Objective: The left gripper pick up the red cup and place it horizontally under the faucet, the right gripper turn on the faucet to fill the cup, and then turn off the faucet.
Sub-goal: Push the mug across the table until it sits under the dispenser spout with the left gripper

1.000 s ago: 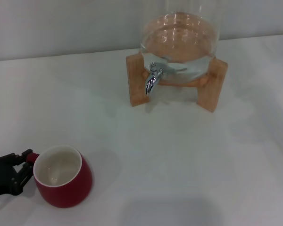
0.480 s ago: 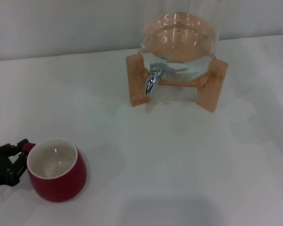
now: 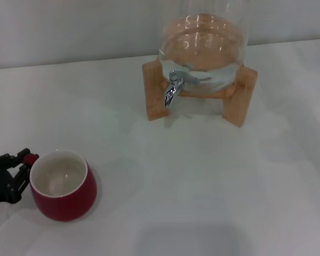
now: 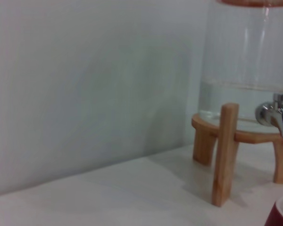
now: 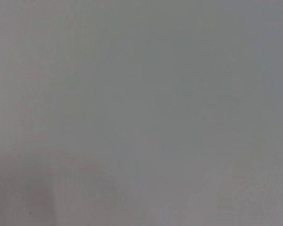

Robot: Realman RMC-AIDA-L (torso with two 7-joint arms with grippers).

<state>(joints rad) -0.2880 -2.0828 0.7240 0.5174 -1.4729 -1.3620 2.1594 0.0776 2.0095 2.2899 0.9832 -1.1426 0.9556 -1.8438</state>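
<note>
The glass jar [image 3: 205, 45] on its wooden stand [image 3: 154, 90] carries the faucet [image 3: 174, 88], seen side-on in the left wrist view. Only the head view shows the red cup [image 3: 61, 185] whole, near the table's front left, well apart from the faucet. The left gripper [image 3: 22, 169] is clamped on its handle.

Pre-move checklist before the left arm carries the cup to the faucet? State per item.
1. Left gripper on the handle of the red cup: ok, it closes on the small red handle at the cup's left side.
2. Cup upright, mouth up: ok; inside looks empty.
3. Cup lifted off the table: cannot tell.
4. Space under the faucet: ok, bare table in front of the wooden stand.
5. Faucet shut: ok, no stream visible below the spout.
6. Right gripper ready at the lever: not ok, out of view in every picture.
</note>
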